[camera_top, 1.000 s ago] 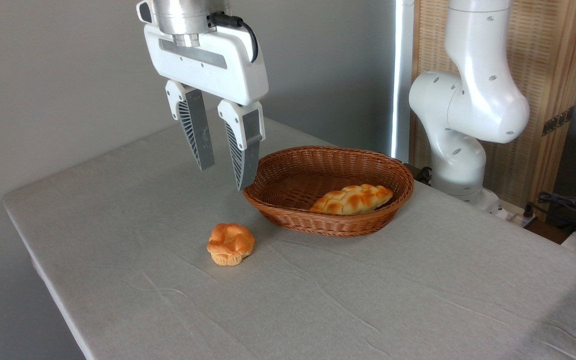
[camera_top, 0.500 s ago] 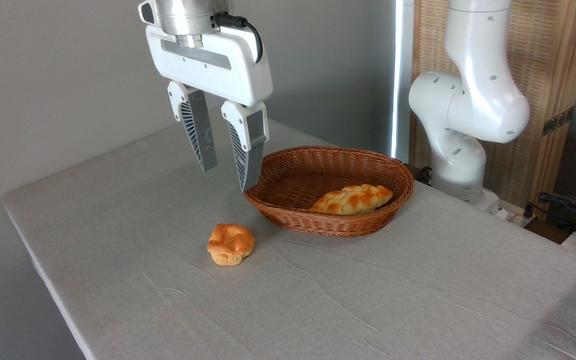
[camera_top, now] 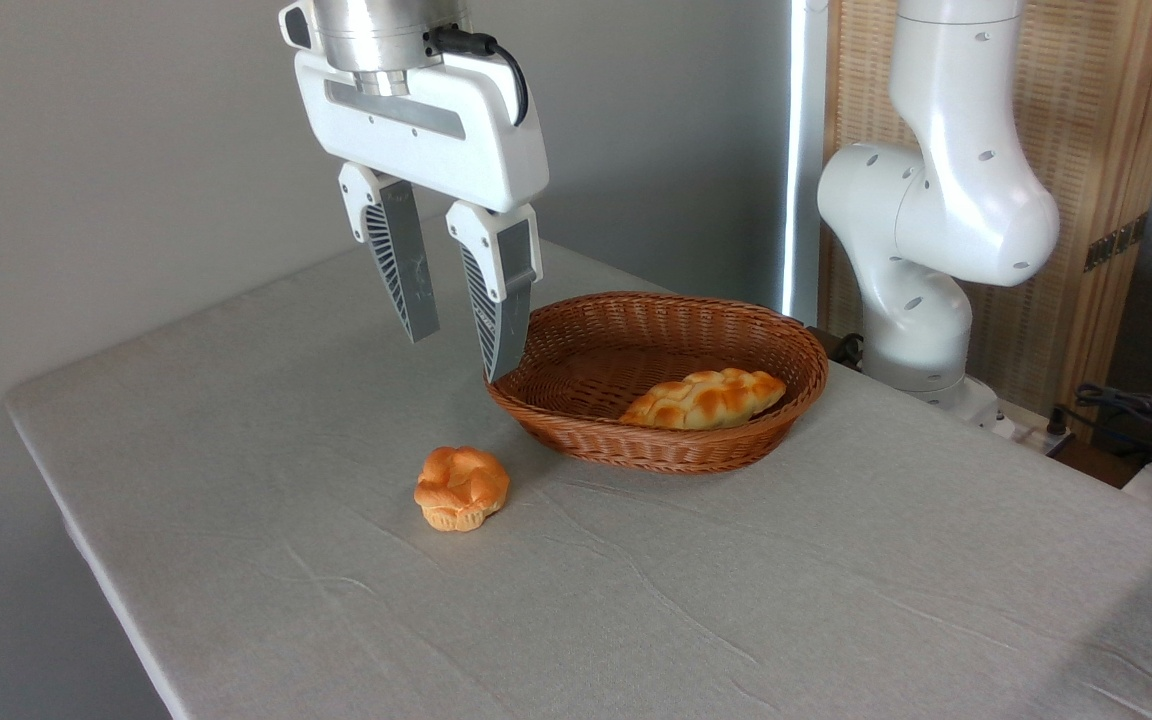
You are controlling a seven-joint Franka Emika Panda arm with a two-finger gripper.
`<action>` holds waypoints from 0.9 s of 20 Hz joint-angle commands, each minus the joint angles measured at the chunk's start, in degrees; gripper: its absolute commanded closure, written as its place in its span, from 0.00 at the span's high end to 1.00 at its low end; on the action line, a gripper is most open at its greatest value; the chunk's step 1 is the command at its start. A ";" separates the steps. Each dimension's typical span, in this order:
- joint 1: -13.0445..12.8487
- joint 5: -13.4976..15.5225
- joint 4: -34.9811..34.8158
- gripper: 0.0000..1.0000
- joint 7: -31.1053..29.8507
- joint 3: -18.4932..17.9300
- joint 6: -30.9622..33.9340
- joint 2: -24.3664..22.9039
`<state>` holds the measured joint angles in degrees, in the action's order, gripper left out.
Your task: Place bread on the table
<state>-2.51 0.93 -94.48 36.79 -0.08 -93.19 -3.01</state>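
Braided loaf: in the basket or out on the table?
In. The braided loaf lies inside the wicker basket, below its rim; only the small bun sits on the table.

Plain grey wall [camera_top: 136,150] behind; woven wooden-framed screen [camera_top: 1116,180] at right (a bright vertical light strip [camera_top: 798,150] beside it); cables [camera_top: 1136,410] below.

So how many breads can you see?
2. The long braided bread lies inside the wicker basket. The small round bun sits on the table beside the basket. None looks hidden.
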 commanded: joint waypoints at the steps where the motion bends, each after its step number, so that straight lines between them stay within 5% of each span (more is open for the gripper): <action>1: 0.32 1.00 1.14 1.00 0.74 -0.10 2.04 0.02; 13: 0.05 1.00 0.62 1.00 0.74 -0.19 2.92 -0.51; 18: 0.23 1.00 -4.91 1.00 0.83 0.60 3.54 -4.63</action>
<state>-2.54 0.93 -95.22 36.86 0.13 -90.52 -3.95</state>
